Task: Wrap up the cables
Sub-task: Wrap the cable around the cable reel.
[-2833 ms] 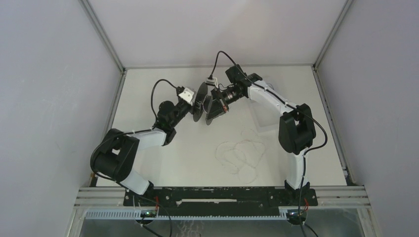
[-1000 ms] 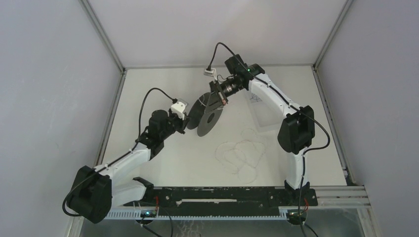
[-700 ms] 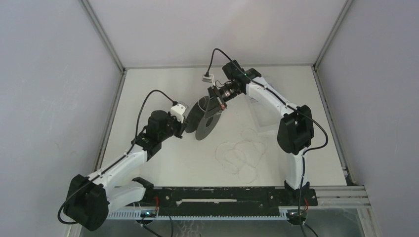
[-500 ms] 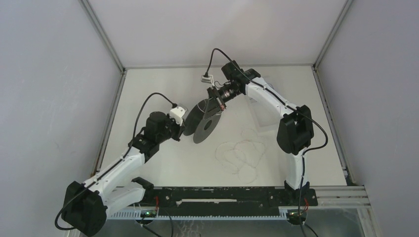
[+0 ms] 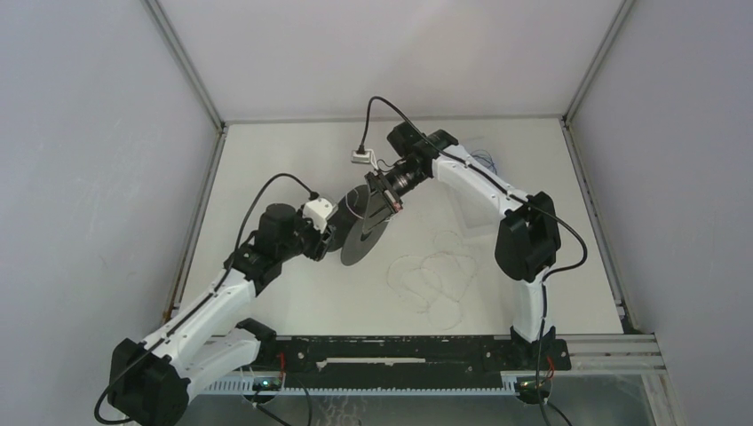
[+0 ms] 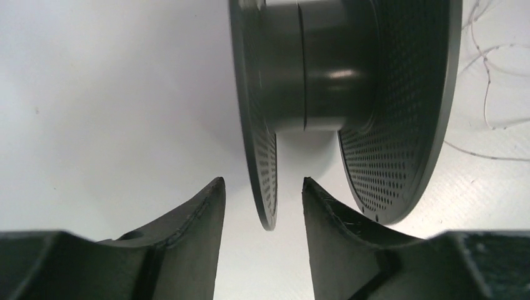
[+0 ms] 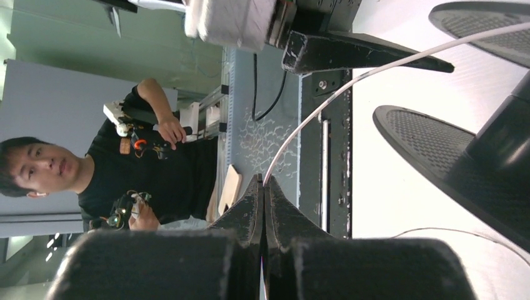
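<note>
A black spool (image 5: pixel 362 229) stands on edge in the middle of the table. My left gripper (image 5: pixel 334 232) is open at the spool's left side. In the left wrist view (image 6: pixel 261 181) one perforated flange (image 6: pixel 267 187) hangs between its fingers with a gap on each side, below the hub (image 6: pixel 312 62). My right gripper (image 5: pixel 384 197), just behind the spool, is shut on the thin whitish cable (image 7: pixel 325 90); seen from the right wrist (image 7: pixel 264 179), the cable runs in a slack curve up to the spool (image 7: pixel 450 162). The remaining cable lies in loose loops (image 5: pixel 435 277) on the table.
A tangle of thin blue wire (image 5: pixel 485 160) lies at the back right behind the right arm. Grey walls close the table on the left, back and right. In the right wrist view a person (image 7: pixel 94 169) sits beyond the near edge.
The left gripper is open less wide than before. Both arms and the spool have shifted toward the near left.
</note>
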{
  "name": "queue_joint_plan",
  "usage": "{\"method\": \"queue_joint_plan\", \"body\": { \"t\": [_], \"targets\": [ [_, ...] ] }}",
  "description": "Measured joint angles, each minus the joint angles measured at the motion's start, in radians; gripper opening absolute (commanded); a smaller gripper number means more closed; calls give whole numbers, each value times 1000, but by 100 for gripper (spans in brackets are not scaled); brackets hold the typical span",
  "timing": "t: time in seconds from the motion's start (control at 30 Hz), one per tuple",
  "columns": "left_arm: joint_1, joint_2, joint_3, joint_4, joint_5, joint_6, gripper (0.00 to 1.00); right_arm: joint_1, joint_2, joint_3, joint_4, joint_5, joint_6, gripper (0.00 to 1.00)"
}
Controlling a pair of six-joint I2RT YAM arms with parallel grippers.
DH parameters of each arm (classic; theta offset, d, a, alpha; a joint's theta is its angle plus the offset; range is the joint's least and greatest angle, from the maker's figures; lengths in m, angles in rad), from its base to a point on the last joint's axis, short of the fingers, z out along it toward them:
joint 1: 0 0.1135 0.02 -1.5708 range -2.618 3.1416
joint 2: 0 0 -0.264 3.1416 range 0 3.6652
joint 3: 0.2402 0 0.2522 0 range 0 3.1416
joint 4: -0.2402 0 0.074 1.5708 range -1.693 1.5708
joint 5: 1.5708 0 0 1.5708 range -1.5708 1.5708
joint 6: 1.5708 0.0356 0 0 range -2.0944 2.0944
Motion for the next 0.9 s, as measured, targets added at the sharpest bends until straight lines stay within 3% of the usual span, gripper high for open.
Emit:
{"method": "queue_joint_plan", "body": {
  "t": [0.1,0.17,0.27,0.5,0.73,0.9],
  "targets": [
    [11,-9,15,15,5,6,63,9,-11,-19,-11,-13,-18,0],
    [19,-11,19,48,14,6,73,13,-16,-22,-13,-22,-24,0],
    [26,-8,19,116,44,4,78,24,-23,-24,-13,-36,-33,0],
    [27,43,15,344,119,-22,76,57,-31,-42,-13,-78,-50,0],
    [27,101,-14,510,154,-51,63,64,-31,-48,-11,-92,-50,0],
    [27,114,-57,571,155,-47,71,47,-31,-48,-8,-95,-48,0]
  ]
}}
